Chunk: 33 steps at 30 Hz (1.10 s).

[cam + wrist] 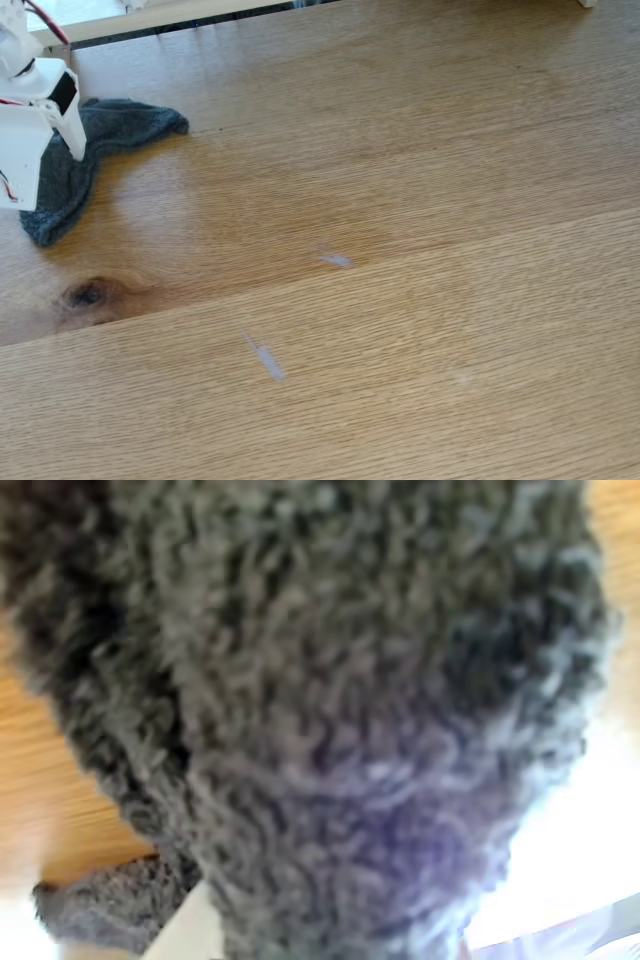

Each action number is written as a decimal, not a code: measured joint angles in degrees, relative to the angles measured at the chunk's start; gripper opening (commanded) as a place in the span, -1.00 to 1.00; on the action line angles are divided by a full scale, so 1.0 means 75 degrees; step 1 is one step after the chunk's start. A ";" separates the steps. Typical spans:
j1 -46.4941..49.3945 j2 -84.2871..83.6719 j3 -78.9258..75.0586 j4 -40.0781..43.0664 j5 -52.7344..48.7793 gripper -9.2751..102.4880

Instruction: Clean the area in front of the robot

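At the far-left edge of the broad light-brown oak tabletop in the fixed view, we see the slim white plastic arm standing over a dark grey fluffy cloth. The wrist view shows that cloth pressed close against the lens. We cannot tell how far the gripper is open or whether it has hold of the cloth.

The cloth's long axis runs from the near-left towards the far edge, one tip pointing right. Right of it, mid-table, lie two small pale grey smears, well apart from the cloth.

We judge the step is wiping: we should press the cloth flat and sweep rightward across both smears.
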 measured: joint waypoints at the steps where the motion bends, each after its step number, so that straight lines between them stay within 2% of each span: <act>1: -0.0328 0.0363 0.0000 0.0164 0.0141 -0.84; 5: -0.2180 0.2145 0.0000 0.0668 0.0621 -0.84; 9: -0.4570 0.3527 0.0000 0.0375 0.0855 -0.84; 13: -0.6996 0.3504 0.0012 -0.0539 0.0621 -0.84; 16: -0.8086 0.2660 0.0012 -0.1816 0.0598 -0.84; 22: -0.8449 0.0305 0.0012 -0.5168 0.0926 -0.84; 25: -0.8402 -0.0680 0.0000 -0.6398 0.0738 -0.84; 30: -0.8437 -0.2180 -0.0129 -0.7395 -0.0305 -0.84; 33: -0.8437 -0.2813 -0.0727 -0.7160 -0.0691 -0.84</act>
